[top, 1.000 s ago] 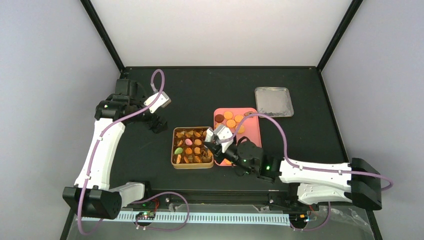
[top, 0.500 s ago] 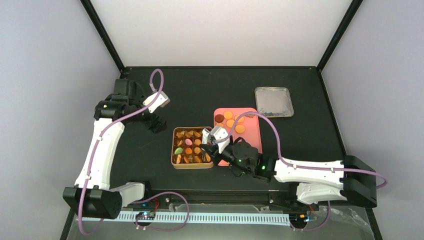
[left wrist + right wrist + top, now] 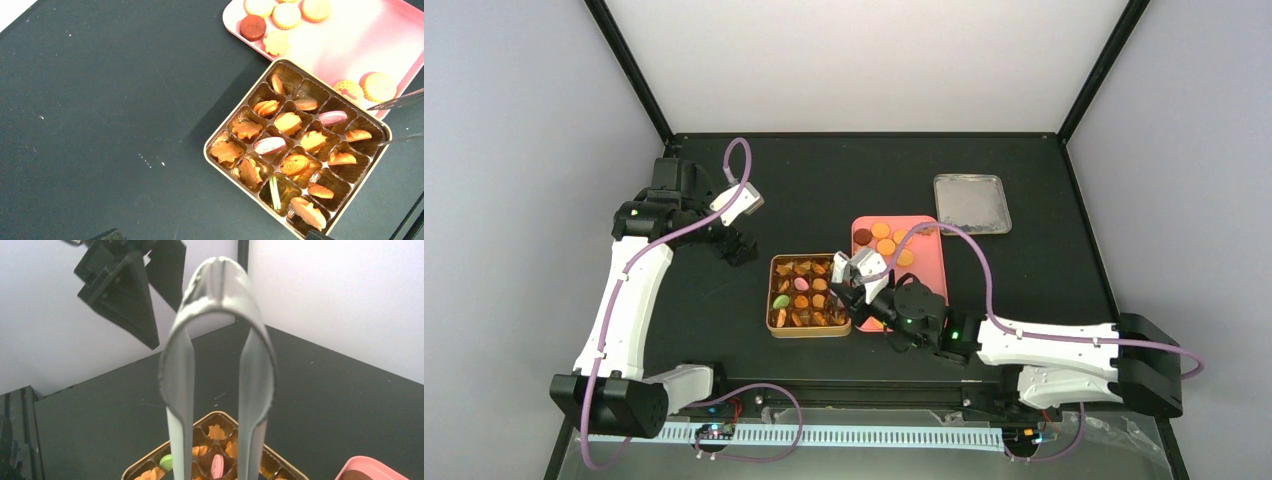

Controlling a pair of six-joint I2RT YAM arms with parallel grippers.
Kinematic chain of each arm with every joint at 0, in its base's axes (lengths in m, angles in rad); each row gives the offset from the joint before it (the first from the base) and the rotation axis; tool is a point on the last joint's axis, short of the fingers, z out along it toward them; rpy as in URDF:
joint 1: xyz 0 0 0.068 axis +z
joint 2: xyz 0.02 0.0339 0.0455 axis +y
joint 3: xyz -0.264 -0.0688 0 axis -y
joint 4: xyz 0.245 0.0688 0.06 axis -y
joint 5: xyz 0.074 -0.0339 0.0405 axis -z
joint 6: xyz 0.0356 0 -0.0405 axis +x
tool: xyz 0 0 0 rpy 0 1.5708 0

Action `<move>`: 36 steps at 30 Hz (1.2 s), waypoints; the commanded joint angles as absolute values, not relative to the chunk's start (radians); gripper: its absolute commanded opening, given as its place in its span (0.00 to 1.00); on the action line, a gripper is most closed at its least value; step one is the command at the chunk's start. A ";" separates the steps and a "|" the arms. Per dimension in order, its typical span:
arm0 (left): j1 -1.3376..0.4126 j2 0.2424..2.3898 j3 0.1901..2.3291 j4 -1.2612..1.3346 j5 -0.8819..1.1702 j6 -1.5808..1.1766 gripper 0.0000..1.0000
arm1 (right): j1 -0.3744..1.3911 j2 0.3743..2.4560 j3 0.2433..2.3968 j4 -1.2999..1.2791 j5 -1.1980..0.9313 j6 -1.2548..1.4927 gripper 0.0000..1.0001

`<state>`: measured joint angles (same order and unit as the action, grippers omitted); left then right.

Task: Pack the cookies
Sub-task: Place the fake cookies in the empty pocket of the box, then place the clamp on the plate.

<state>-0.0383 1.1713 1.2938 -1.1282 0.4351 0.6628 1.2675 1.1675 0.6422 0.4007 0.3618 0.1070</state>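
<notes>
The gold tin (image 3: 771, 300) holds cookies (image 3: 287, 122) in most of its brown compartments: orange ones, two pink, one green. Several more round orange cookies (image 3: 886, 240) and a dark brown one lie on the pink tray (image 3: 929, 272), which also shows in the left wrist view (image 3: 350, 45). My right gripper (image 3: 858, 278) is shut on the metal tongs (image 3: 216, 340). The tong arms stand apart, with their thin ends (image 3: 400, 100) over the tin's right edge. My left gripper (image 3: 740, 246) is open and empty, hovering over bare table left of the tin.
A silver tin lid (image 3: 971, 203) lies at the back right of the black table (image 3: 824, 190). The pink tray touches the tin's right side. The left arm (image 3: 125, 285) shows beyond the tongs in the right wrist view.
My right gripper with the tongs has shifted slightly left toward the tin's right edge. The left arm has not moved.
</notes>
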 commanded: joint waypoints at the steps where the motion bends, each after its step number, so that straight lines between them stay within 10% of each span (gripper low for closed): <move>1: -0.030 1.161 1.325 -1.146 0.447 0.678 0.96 | 1.243 1.102 0.673 0.393 0.456 0.110 0.33; 21: -0.031 1.165 1.337 -1.151 0.451 0.670 0.96 | 0.735 1.389 0.928 -0.398 0.247 0.445 0.31; 31: -0.029 1.146 1.332 -1.154 0.454 0.672 0.96 | 0.663 1.651 1.110 -0.413 0.212 0.443 0.44; 36: -0.026 1.132 1.317 -1.148 0.449 0.680 0.96 | 0.631 1.681 1.165 -0.439 0.221 0.440 0.65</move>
